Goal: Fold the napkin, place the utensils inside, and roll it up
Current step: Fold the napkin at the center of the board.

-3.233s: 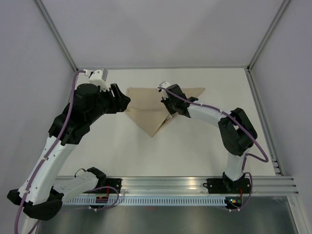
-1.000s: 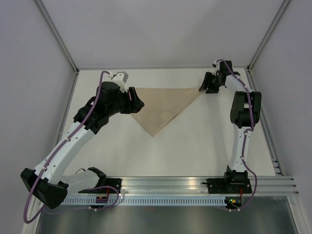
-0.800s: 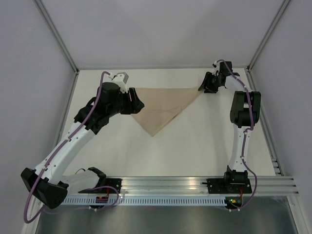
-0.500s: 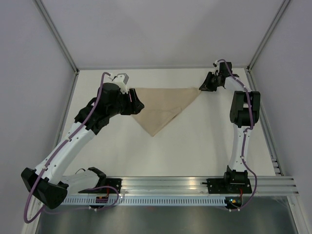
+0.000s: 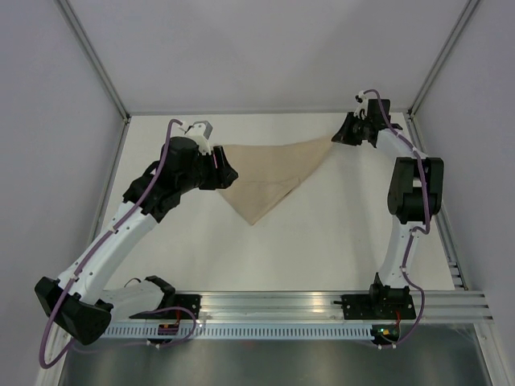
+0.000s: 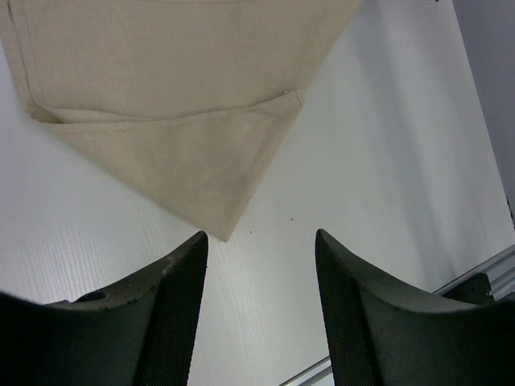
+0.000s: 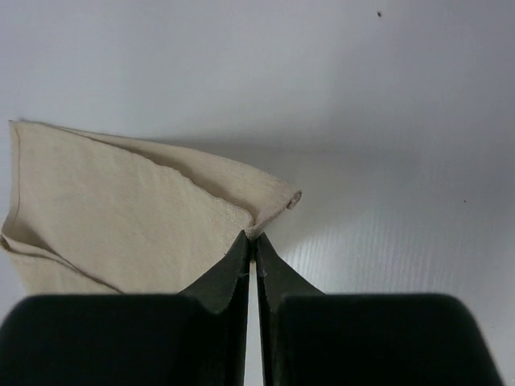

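- Napkin (image 5: 261,173) lies folded into a triangle at the far middle of the table (image 5: 322,241), its tip pointing towards the arms.
- Right gripper (image 7: 252,243) was open beside the right corner a second ago. Now it's pinched tight on that corner and has tugged it slightly farther back.
- Left gripper (image 6: 257,241) hasn't budged: jaws wide, empty, at the napkin's left end.

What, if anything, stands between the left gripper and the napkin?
Nothing visible does. The left gripper is open and faces the napkin, its pointed tip close by; only bare table lies between.
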### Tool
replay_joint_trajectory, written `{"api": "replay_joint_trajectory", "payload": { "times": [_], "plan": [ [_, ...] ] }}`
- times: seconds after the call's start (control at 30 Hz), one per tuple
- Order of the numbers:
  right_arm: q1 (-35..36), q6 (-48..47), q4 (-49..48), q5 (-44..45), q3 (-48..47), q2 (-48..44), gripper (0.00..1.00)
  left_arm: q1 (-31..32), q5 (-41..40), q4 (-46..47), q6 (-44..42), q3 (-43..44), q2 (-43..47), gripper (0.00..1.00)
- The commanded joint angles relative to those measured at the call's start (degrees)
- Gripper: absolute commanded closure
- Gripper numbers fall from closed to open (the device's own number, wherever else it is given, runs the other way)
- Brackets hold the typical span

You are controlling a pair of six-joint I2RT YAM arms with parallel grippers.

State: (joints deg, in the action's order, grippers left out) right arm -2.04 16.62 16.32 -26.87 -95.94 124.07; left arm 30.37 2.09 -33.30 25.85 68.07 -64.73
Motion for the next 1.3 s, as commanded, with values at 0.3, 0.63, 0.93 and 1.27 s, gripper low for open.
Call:
{"api": "replay_joint_trajectory", "payload": {
  "times": [0.3, 0.63, 0.93, 1.27],
  "plan": [
    [16.1, -20.1, -3.0, 4.5, 10.6, -18.1, 0.91, 0.2, 0.1, 1.5, -0.7, 0.3, 1.0, 0.39],
    [31.5, -33.0, -0.5, 5.8, 17.0, -21.8, 0.91, 0.1, -0.2, 1.4, 0.3, 0.0, 2.5, 0.39],
    [39.6, -36.7, -0.4, 8.0, 18.9, -20.0, 0.92, 0.1, -0.3, 1.2, 0.3, -0.4, 3.4, 0.39],
    [43.4, -37.6, 0.1, 8.2, 20.1, -17.4, 0.93, 0.1, -0.2, 1.2, 0.0, -0.7, 3.5, 0.39]
  ]
}}
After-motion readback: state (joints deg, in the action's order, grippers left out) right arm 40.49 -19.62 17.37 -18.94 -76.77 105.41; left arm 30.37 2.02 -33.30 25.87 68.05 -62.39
